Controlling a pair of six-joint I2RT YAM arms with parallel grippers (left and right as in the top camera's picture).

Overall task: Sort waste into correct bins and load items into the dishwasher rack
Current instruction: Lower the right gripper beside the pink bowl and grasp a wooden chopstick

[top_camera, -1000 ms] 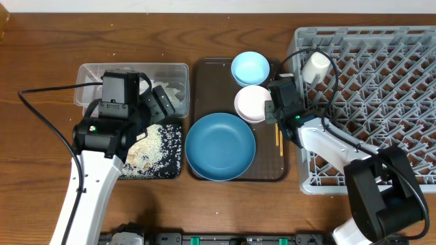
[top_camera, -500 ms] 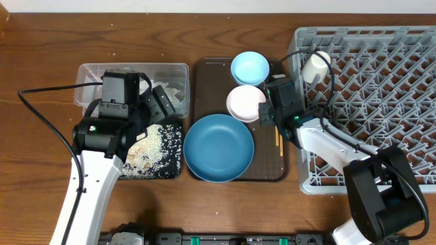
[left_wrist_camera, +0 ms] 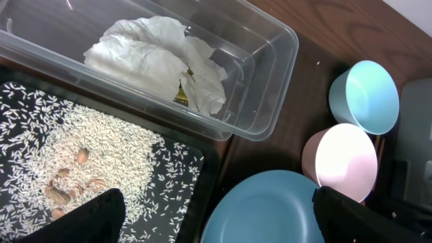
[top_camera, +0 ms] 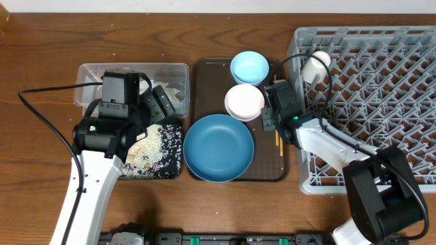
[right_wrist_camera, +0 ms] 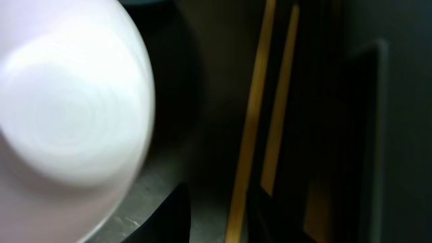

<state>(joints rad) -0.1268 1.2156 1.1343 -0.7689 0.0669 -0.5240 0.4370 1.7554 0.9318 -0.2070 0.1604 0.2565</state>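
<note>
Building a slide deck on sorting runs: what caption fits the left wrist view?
Tissue paper in the clear tub, rice on the black tray; deep-blue bowl, light-blue bowl and pink-rimmed bowl alongside.

The tissue (left_wrist_camera: 155,54) lies in the tub (left_wrist_camera: 264,86), the rice (left_wrist_camera: 101,155) on the tray (left_wrist_camera: 192,169) before it, the rack (top_camera: 381,68) far right.

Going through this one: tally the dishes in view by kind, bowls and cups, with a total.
Bowls: 3 (large deep-blue bowl, small light-blue bowl, small white pink-rimmed bowl)
Cups: 1 (small white cup)
Total: 4
</note>
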